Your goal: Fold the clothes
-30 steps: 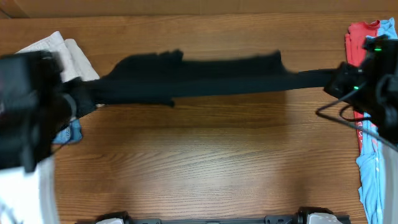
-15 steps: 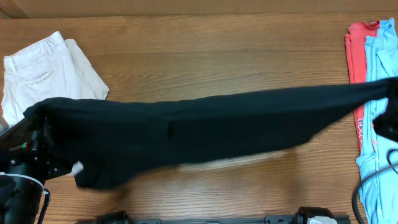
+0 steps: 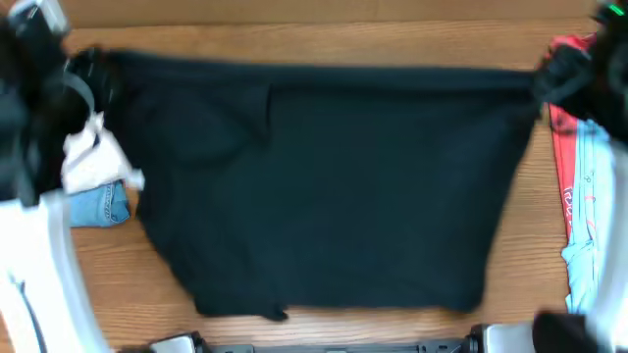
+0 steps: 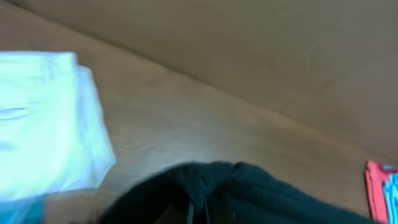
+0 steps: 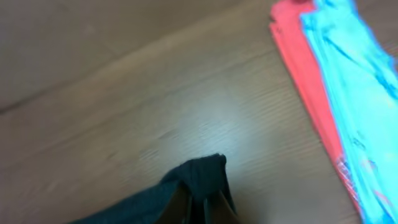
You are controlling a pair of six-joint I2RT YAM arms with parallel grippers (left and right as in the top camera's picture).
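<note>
The black T-shirt (image 3: pixel 324 186) is stretched wide between both grippers and hangs as a broad sheet over the middle of the table. My left gripper (image 3: pixel 86 71) is shut on its far left corner; in the left wrist view the black fabric (image 4: pixel 205 186) bunches over the fingers. My right gripper (image 3: pixel 551 78) is shut on its far right corner, and the right wrist view shows the pinched fabric (image 5: pixel 202 177). The white tag is not visible.
Cream trousers (image 3: pixel 93 162) and blue jeans (image 3: pixel 98 206) lie at the left, partly under the left arm. A red shirt (image 3: pixel 561 147) and a light blue shirt (image 3: pixel 589 226) lie along the right edge. Arm bases (image 3: pixel 491 343) sit at the front edge.
Both grippers have swung toward the far side of the table with the shirt. The shirt has opened from a narrow band into a wide spread sheet.
</note>
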